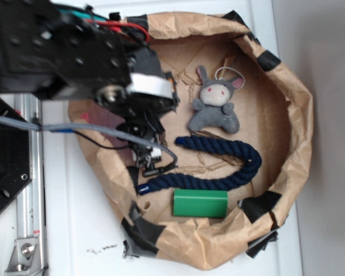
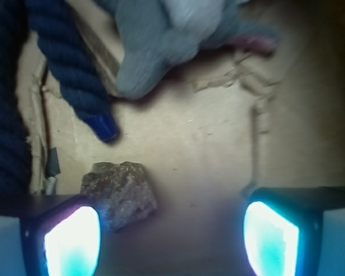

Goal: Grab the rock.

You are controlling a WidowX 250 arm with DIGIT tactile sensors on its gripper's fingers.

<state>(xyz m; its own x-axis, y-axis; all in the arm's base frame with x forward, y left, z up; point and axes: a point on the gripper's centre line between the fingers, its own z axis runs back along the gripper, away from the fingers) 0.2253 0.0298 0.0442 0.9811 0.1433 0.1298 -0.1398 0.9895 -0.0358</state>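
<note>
Hovering over the left part of a crumpled brown paper enclosure [image 1: 293, 109], the black WidowX arm [image 1: 63, 52] fills the upper left of the exterior frame, and its gripper [image 1: 149, 158] points down toward the cardboard floor [image 1: 259, 115]. In the wrist view the gripper [image 2: 172, 236] stands wide, its two glowing cyan fingertips [image 2: 72, 241] set well apart at the lower left and lower right corners, with nothing held between them. The rock [image 2: 119, 192], a rough brown-grey lump, lies on the cardboard at the lower left of the wrist frame, just beside the left-hand fingertip and partly in the gap between the two. In the exterior view the rock cannot be made out beneath the arm. A navy blue rope [image 1: 230, 167] curves across the centre of the enclosure; its end [image 2: 100, 123] lies just above the rock in the wrist frame. A grey plush bunny [image 1: 215, 106] lies above the rope, and a green rectangular block [image 1: 200, 203] rests below it at the lower centre.
</note>
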